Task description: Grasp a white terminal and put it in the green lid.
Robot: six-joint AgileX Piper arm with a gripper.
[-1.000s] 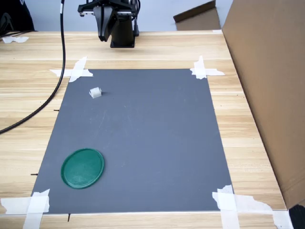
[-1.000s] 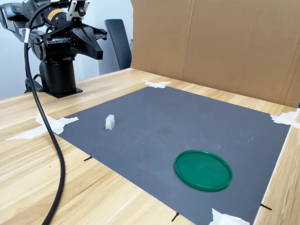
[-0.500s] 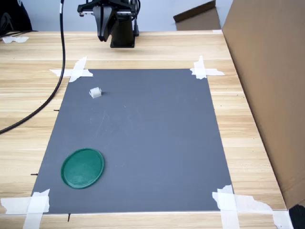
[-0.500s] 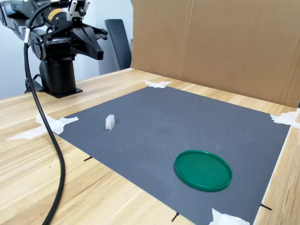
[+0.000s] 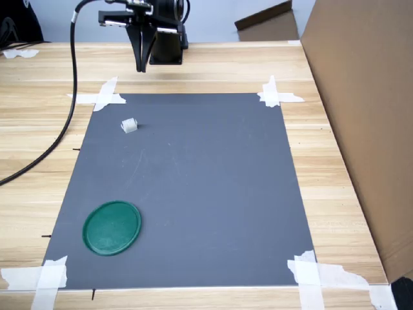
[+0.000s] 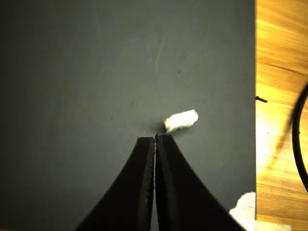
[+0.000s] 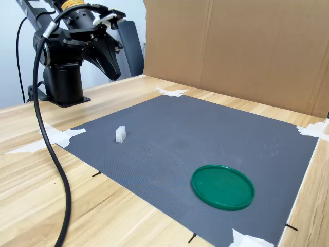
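Your gripper [image 6: 155, 138] is pinched closed and empty — descend like that and you knock the white terminal [image 6: 181, 120] over — spread it first.

One white terminal [image 5: 130, 125] on show, one green lid [image 5: 111, 227], one grey mat [image 5: 193, 187] across the bench [image 5: 335, 168]. Four taped corners [image 5: 103, 95] pin that mat. One arm [image 5: 143, 32], one black cable [image 5: 64, 123], one cardboard wall [image 5: 368, 116].
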